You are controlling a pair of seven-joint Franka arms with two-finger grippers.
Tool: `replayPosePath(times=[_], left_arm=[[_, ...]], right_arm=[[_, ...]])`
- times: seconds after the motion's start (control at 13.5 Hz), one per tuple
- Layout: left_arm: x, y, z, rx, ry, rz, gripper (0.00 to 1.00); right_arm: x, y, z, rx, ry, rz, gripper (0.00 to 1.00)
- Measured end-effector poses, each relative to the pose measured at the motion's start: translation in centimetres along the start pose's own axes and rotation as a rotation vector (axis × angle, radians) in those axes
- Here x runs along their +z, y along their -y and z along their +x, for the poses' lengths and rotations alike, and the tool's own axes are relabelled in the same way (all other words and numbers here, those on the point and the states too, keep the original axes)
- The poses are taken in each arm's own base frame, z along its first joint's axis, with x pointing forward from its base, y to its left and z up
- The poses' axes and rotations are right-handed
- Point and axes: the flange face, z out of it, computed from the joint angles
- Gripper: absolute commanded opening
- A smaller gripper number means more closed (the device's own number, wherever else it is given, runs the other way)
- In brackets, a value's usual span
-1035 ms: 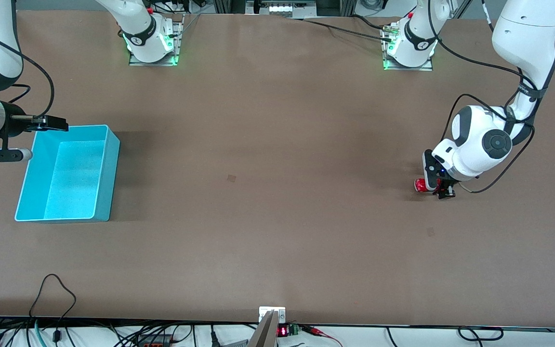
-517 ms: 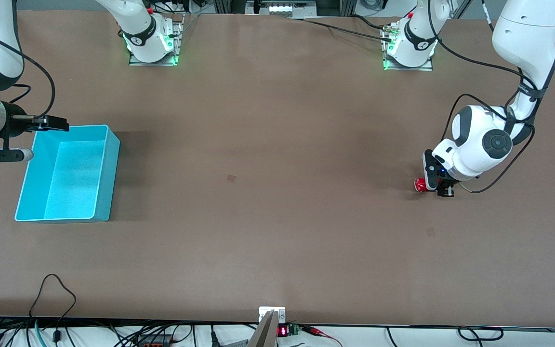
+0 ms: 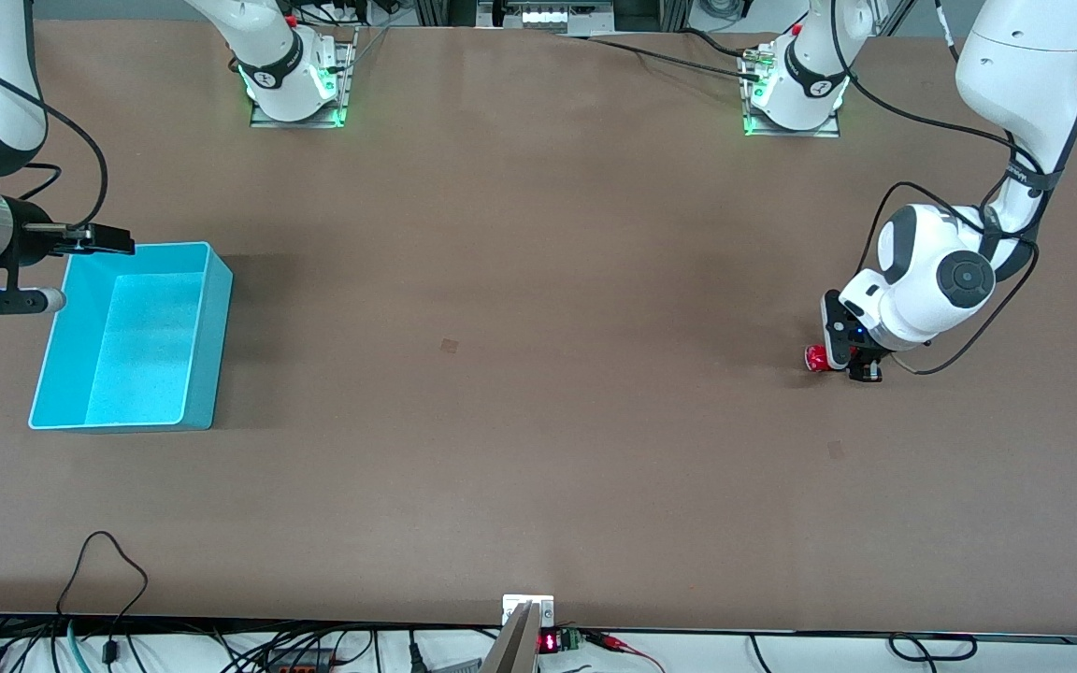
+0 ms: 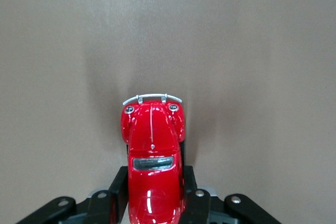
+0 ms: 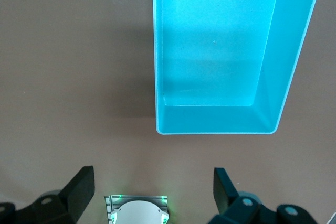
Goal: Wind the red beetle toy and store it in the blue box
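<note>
The red beetle toy (image 3: 816, 358) stands on the brown table near the left arm's end. My left gripper (image 3: 852, 366) is down at the table and shut on the toy's sides. In the left wrist view the toy (image 4: 152, 145) sits between the black fingers (image 4: 118, 188), its silvery bumper pointing away from the wrist. The blue box (image 3: 211, 280) stands with nothing in it at the right arm's end. My right gripper (image 3: 97, 240) waits open just outside the box's short wall, over the table. In the right wrist view the box (image 5: 273, 82) lies past the spread fingers (image 5: 81, 187).
Both arm bases (image 3: 295, 89) (image 3: 793, 93) stand with green lights along the table's edge farthest from the front camera. Cables (image 3: 108, 561) and a small device (image 3: 527, 612) lie at the edge nearest that camera. Bare brown table (image 3: 520, 308) spans between toy and box.
The left gripper's fingers have come together on the red beetle toy. The toy stays on the table. The right arm has not moved.
</note>
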Motion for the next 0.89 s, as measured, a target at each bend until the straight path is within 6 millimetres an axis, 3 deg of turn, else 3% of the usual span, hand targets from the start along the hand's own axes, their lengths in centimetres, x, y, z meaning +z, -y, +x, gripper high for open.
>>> replayPosePath(times=[0.3, 0.67, 0.89], left_arm=[[0.1, -0.1, -3.3, 0.012, 0.000, -0.001, 0.22], [0.2, -0.8, -10.0, 0.032, -0.001, -0.003, 0.22], [0.3, -1.2, -12.9, 0.058, -0.002, 0.000, 0.23]], right_arm=[[0.0, 0.0, 0.0, 0.000, 0.000, 0.001, 1.00], [0.0, 0.0, 0.0, 0.000, 0.000, 0.001, 1.00], [0.0, 0.0, 0.0, 0.000, 0.000, 0.001, 1.00]])
